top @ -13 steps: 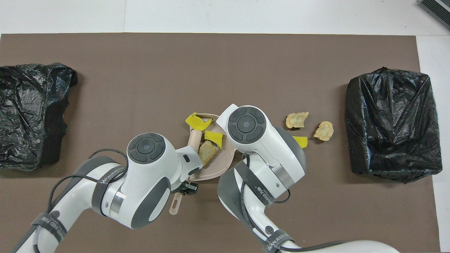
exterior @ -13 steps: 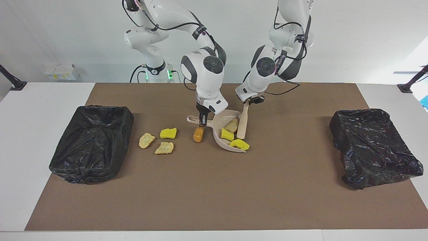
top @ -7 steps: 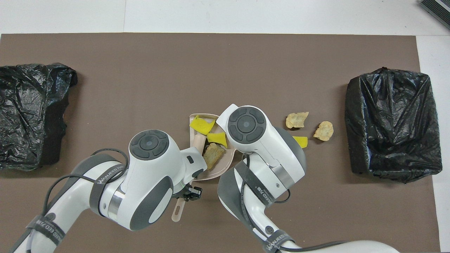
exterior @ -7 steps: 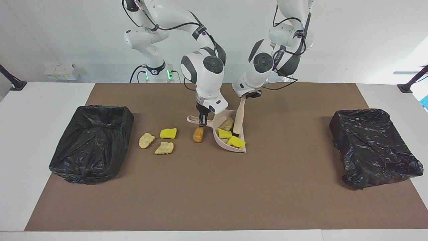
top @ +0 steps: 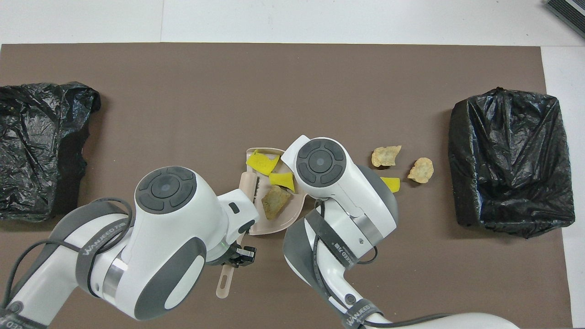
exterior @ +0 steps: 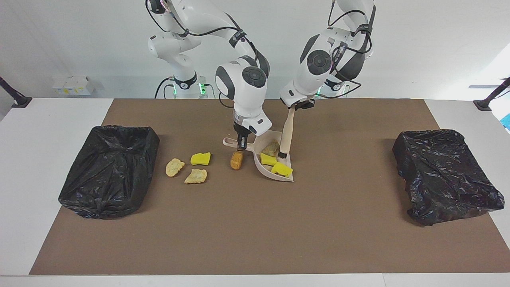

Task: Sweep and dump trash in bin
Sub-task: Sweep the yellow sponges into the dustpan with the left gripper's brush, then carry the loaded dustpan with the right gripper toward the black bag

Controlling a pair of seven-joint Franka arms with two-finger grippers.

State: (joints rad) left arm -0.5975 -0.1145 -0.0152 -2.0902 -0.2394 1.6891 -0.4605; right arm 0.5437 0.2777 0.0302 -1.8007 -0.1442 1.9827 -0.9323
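My right gripper (exterior: 241,142) is shut on the handle of the beige dustpan (exterior: 261,166), which rests on the mat. In the pan lie two yellow sponge chunks (exterior: 282,169) (top: 261,162) and a tan piece (exterior: 272,148). My left gripper (exterior: 297,106) is shut on the brush (exterior: 287,128), held steeply with its bristles over the pan. More trash lies on the mat toward the right arm's end: an orange-brown lump (exterior: 236,160), a yellow chunk (exterior: 200,158) and two tan pieces (exterior: 175,167) (exterior: 195,175). In the overhead view the right arm hides its gripper and the lump.
A brown mat (exterior: 255,231) covers the table. A bin lined with a black bag (exterior: 109,171) stands at the right arm's end, and another black-lined bin (exterior: 446,175) at the left arm's end.
The left arm swept the outer yellow chunk fully into the dustpan, then lifted the brush to a steeper tilt. The right gripper and dustpan stayed put.
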